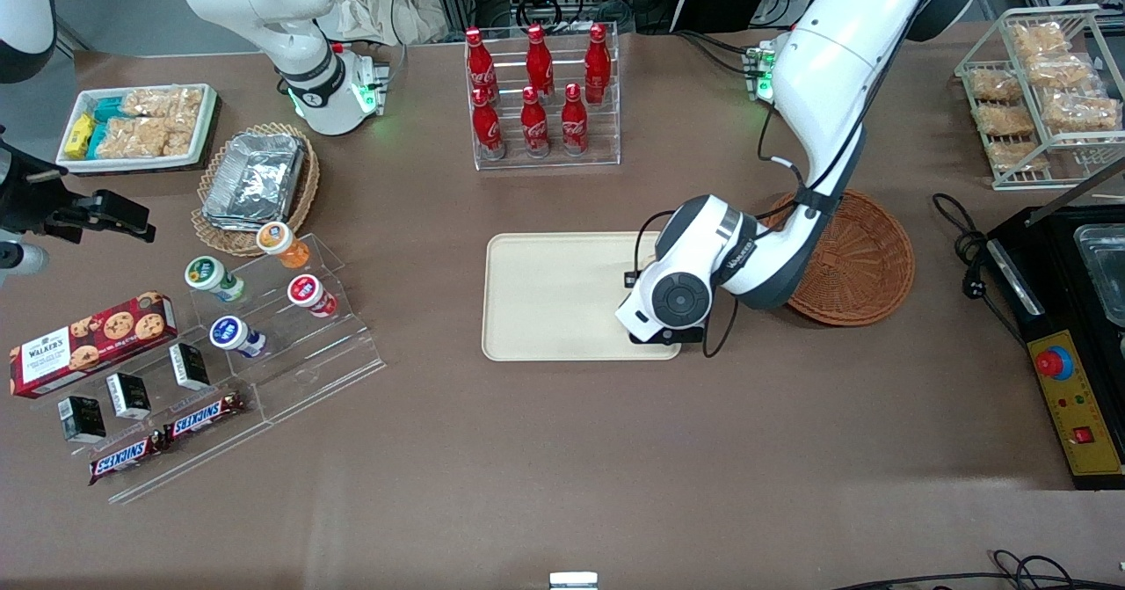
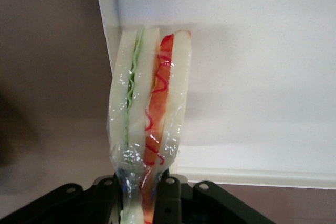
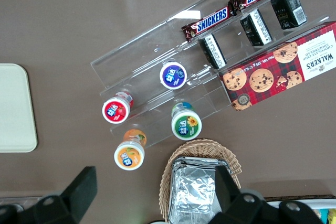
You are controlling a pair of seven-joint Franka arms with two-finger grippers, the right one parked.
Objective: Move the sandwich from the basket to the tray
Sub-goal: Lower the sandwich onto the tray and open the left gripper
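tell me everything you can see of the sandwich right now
The sandwich is a wedge of pale white bread slices wrapped in clear, crinkly plastic film. Its cut edge shows wavy green filling in one half and red-orange filling in the other. The gripper is shut on one end of it, pinching the wrap between black fingers, so it hangs above a corner of the cream tray. From the front the arm hides it.

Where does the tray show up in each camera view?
Front view: tray at table centre, claw over its corner.
Left wrist view: tray under the sandwich that the claw holds.
Right wrist view: tray's corner at the picture's edge.
Shared landmark: the tray's rounded corner.
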